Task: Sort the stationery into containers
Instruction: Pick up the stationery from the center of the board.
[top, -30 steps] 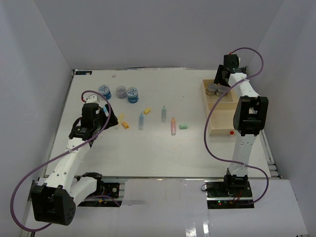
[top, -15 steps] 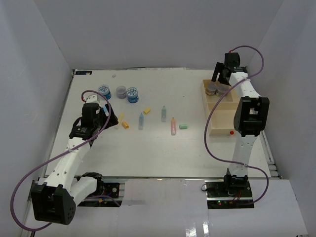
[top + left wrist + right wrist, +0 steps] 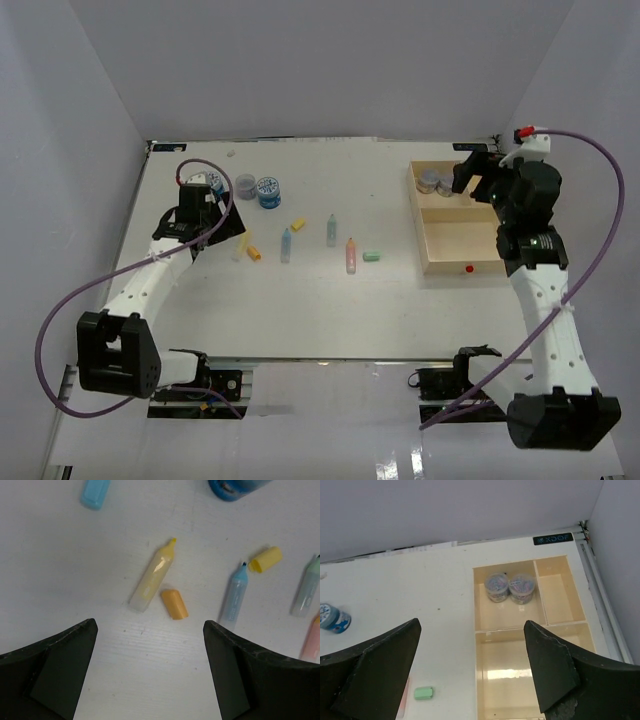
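The light wooden tray (image 3: 424,245) lies at the right. Two clear tubs (image 3: 496,586) (image 3: 522,587) stand side by side in its back left compartment. My right gripper (image 3: 473,180) hangs open and empty high above the tray (image 3: 474,600). On the left, my left gripper (image 3: 149,625) is open just short of a yellow marker (image 3: 152,575) and an orange cap (image 3: 174,603). Beyond lie a blue marker (image 3: 234,597), a yellow cap (image 3: 265,559), a green marker (image 3: 331,230) and a pink marker (image 3: 351,255).
A clear tub (image 3: 245,185) and a blue-and-white tub (image 3: 268,190) stand at the back left; another blue tub (image 3: 213,183) is half hidden by my left arm. A green cap (image 3: 424,693) lies left of the tray. A blue cap (image 3: 96,492) lies by the left gripper.
My right gripper opened, left a tub beside the other in the tray's back compartment, and rose towards the front right. My left arm swung its elbow towards the back; its gripper stayed by the yellow marker.
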Motion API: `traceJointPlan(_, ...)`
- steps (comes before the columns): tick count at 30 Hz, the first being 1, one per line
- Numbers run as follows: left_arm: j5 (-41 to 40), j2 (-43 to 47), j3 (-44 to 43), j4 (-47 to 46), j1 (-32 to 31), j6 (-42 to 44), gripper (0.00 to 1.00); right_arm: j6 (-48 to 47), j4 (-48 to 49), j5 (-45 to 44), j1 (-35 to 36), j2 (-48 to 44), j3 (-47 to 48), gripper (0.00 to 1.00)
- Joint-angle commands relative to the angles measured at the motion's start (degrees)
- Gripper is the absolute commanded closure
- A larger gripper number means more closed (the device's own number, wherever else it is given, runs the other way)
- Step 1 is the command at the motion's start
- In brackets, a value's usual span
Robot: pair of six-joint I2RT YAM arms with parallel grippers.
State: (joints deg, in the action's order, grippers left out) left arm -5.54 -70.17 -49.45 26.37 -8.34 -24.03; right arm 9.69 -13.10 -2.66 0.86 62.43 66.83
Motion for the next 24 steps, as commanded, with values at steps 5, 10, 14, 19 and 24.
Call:
traceJointPlan(5, -1.1, -14.1, -20.0, -0.4, 0.2, -5.9, 0.02, 6.7, 7.6, 11.6, 0.1, -16.3, -19.1, 0.1)
traceJointPlan(10, -3.6, -25.1, -31.6, 0.2, 0.2, -11.6, 0.02, 6.0, 10.8, 12.9, 2.0, -19.8, -25.1, 0.1)
traceJointPlan(14, -5.6, -34.1, -37.8, 0.9, 0.2, -15.3, 0.02, 5.3, 10.7, 12.6, 4.4, -21.5, -26.6, 0.1)
traceJointPlan(19, -8.9, -39.9, -41.7, 1.1, -0.1, -17.3, 0.02, 4.4, 10.6, 11.2, 5.2, -22.8, -27.9, 0.1)
traceJointPlan(24, -10.5, -45.5, -47.0, 1.0, -0.5, -17.2, 0.02, 3.8, 10.6, 11.1, 5.6, -23.0, -29.1, 0.1)
